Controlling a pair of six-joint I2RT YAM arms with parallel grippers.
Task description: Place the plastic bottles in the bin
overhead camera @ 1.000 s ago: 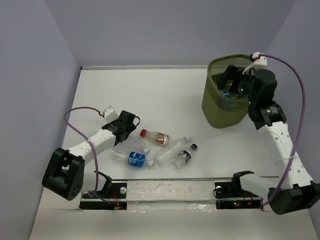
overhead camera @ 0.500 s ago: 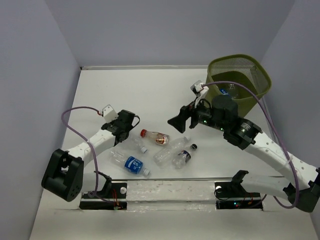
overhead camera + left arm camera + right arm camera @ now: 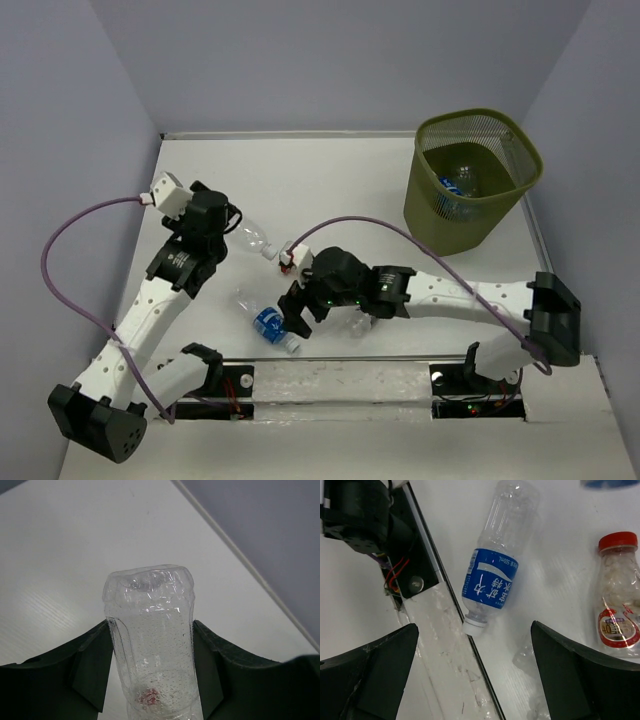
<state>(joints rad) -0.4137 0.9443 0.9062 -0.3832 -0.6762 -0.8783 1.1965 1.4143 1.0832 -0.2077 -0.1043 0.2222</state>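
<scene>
Now my left claw [image 3: 228, 230] grips a clear bottle [image 3: 150, 630] toward the worktop's left edge; I should lift it higher and carry it to the bin [image 3: 425, 205] at the far right corner, releasing over the rim. My right claw [image 3: 295, 315] gapes above the blue-labelled bottle [image 3: 490, 585].

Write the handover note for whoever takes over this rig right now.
Left gripper: shut on a clear bottle, raised above the table, well short of the bin.
Right gripper: open, empty, above the blue-labelled bottle.
Done: some bottles already lie in the bin.
On the table: the blue-labelled bottle and a red-capped bottle; the right arm hides any others.
Left to do: drop the held bottle in the bin, then collect the rest.
</scene>
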